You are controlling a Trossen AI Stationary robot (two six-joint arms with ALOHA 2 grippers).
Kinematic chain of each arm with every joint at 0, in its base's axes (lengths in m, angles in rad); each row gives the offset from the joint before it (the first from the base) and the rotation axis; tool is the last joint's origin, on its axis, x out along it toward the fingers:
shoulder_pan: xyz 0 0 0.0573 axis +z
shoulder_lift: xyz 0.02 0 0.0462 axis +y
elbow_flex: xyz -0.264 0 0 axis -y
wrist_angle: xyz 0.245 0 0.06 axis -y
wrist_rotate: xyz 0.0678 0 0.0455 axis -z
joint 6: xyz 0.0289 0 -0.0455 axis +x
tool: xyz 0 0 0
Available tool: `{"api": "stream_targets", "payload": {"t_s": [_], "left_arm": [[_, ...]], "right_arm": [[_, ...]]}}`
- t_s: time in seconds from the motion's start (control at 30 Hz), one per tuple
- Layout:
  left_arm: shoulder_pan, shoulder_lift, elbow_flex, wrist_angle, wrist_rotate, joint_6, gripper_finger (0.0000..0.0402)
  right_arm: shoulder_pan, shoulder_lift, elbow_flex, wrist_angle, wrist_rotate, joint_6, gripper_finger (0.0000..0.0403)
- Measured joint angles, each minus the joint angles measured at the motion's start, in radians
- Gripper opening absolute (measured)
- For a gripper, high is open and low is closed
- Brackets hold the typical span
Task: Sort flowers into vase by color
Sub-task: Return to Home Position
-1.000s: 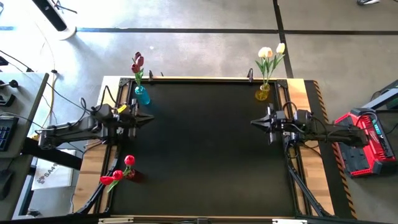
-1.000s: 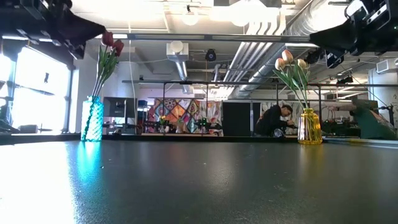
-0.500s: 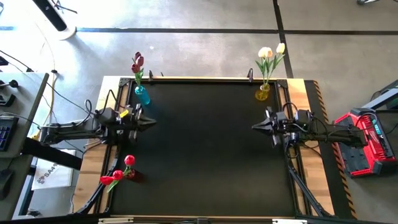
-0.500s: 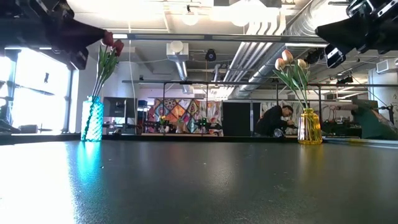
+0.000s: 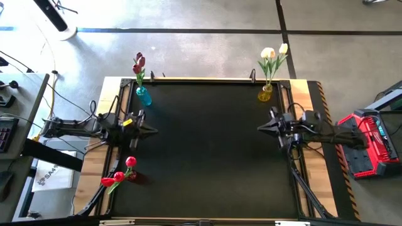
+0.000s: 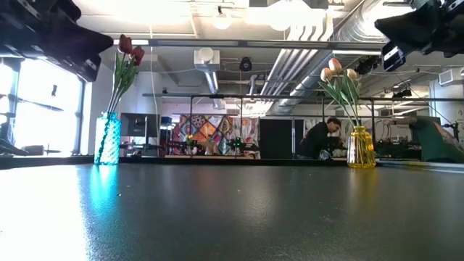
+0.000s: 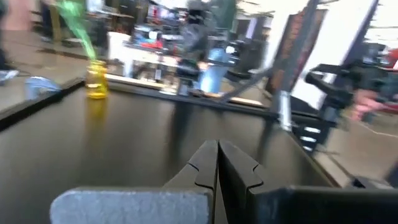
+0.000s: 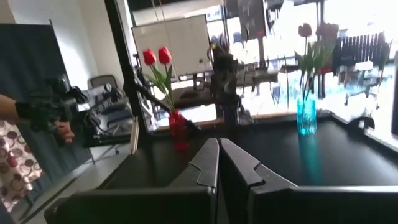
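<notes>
- High view: three bunches stand sorted by colour; dark pink flowers (image 5: pixel 139 63) in the blue vase (image 5: pixel 143 95) at the far-left corner of the black table (image 5: pixel 207 157); cream-white flowers (image 5: pixel 272 55) in the yellow vase (image 5: pixel 265 94) at the far-right corner; red flowers (image 5: pixel 119 176) in the red vase (image 8: pixel 178 124) at the near-left edge
- No loose stem shows on the table in the high or low view; judgement: sorting looks complete, and only parking both arms remains
- Left gripper (image 5: pixel 154 130): at the left edge of the table, between the blue vase and the red vase, well apart from both; points toward table centre
- Left wrist view: fingers (image 7: pixel 205 168) pressed together with only a hairline seam between them; nothing pinched, nothing touched; yellow vase seen far across the table
- Right gripper (image 5: pixel 259 129): at the right edge, near the yellow vase but not touching it; points inward, facing the left gripper across the table
- Right wrist view: fingers (image 8: pixel 208 163) likewise closed flush against each other; empty; red and blue vases both upright beyond them
- Low view: both grippers hang high above the tabletop, clear of the blooms
</notes>
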Motion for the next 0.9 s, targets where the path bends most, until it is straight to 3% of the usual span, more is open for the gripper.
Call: {"api": "stream_targets", "payload": {"t_s": [0.17,0.47,0.6,0.83,0.9], "left_arm": [[0.033,-0.012,0.0,-0.003,0.037,0.026,0.0],[0.072,-0.166,0.001,-0.152,0.042,0.033,0.0],[0.071,-0.171,0.0,-0.191,0.021,0.033,0.0],[0.071,-0.172,-0.112,0.035,0.021,0.011,0.0],[0.071,-0.17,-0.112,0.024,0.014,0.009,0.0]], "right_arm": [[0.0,-0.085,0.002,-0.078,0.022,-0.02,0.0],[0.001,-0.084,0.002,-0.082,0.017,0.01,0.0],[0.002,-0.083,0.002,-0.081,0.017,0.005,0.0],[0.002,-0.083,0.002,-0.078,0.036,-0.021,0.0],[0.002,-0.083,0.002,-0.07,0.037,-0.02,0.0]]}}
